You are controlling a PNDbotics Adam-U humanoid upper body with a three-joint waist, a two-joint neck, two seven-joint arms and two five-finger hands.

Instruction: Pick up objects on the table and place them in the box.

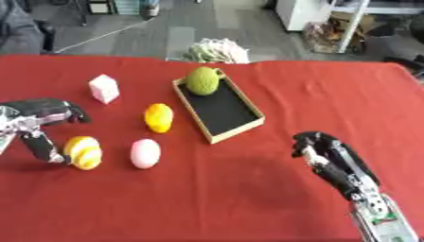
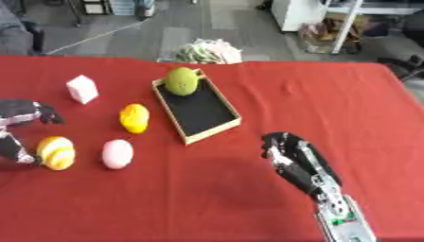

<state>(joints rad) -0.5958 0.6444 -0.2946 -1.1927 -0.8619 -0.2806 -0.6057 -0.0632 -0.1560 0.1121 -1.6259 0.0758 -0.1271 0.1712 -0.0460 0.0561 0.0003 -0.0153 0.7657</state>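
A shallow wooden box (image 1: 238,127) with a black floor lies near the table's middle, with a green round fruit (image 1: 205,81) in its far end. On the red cloth to its left lie a yellow lemon-like fruit (image 1: 158,117), a pink egg-shaped thing (image 1: 145,153), a yellow-and-white striped thing (image 1: 83,152) and a pale pink block (image 1: 104,88). My left hand (image 1: 37,118) hovers at the left edge, fingers spread, its thumb beside the striped thing and nothing held. My right hand (image 1: 327,156) hovers at the lower right with fingers curled, holding nothing.
The red cloth (image 1: 314,85) covers the whole table. A pale bundle (image 1: 217,51) sits just beyond the far edge, behind the box. Floor and shelving show past the table.
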